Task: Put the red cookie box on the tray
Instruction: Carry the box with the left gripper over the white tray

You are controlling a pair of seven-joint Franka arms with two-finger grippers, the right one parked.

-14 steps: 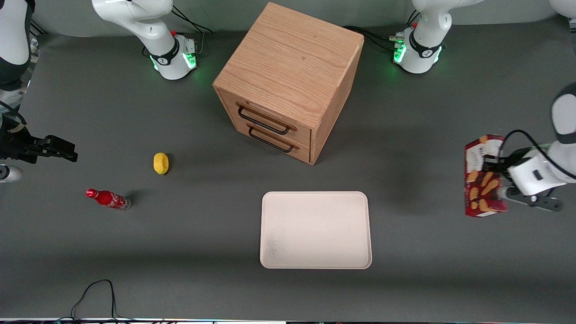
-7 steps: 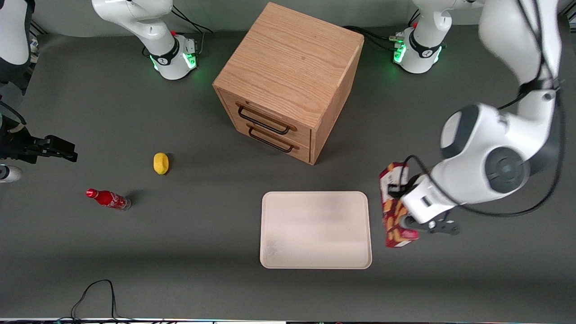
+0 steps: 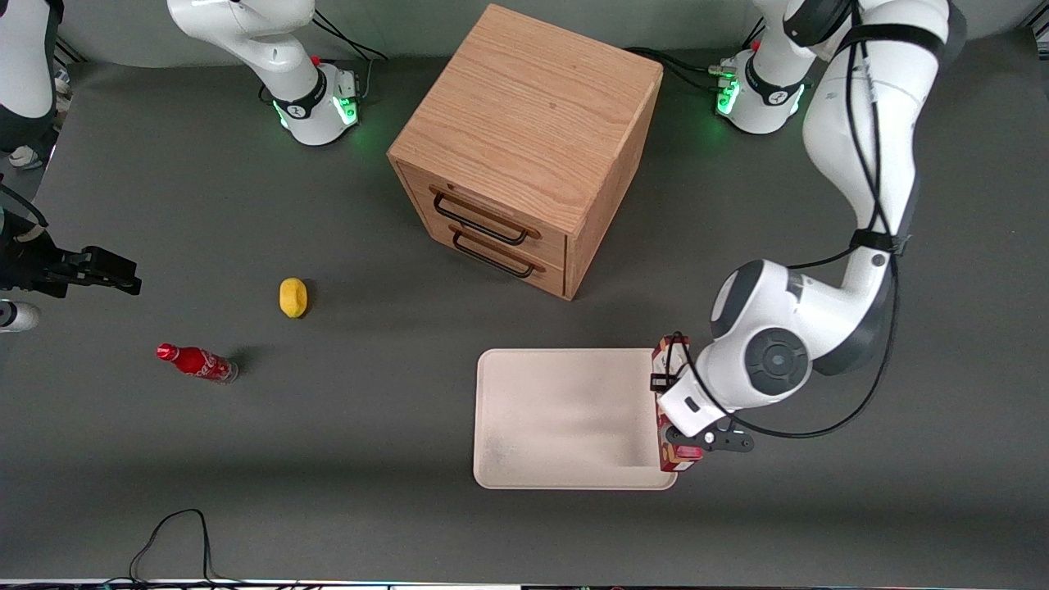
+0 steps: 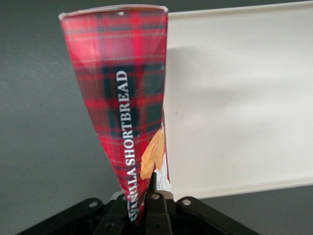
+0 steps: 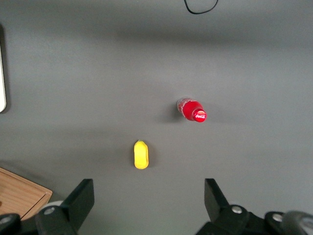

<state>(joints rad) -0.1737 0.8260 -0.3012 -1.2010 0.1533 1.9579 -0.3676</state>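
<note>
Gripper (image 3: 684, 414) fingers clamping red cookie box (image 3: 665, 385), moved over tray (image 3: 565, 418) edge

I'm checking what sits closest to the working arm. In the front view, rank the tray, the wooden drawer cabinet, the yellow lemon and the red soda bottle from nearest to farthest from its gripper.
The gripper holds the red cookie box at the tray's rim.
1. Tray: directly beneath it.
2. Wooden drawer cabinet: farther from the camera.
3. Yellow lemon: toward the parked arm's end.
4. Red soda bottle: farthest toward that end.
</note>
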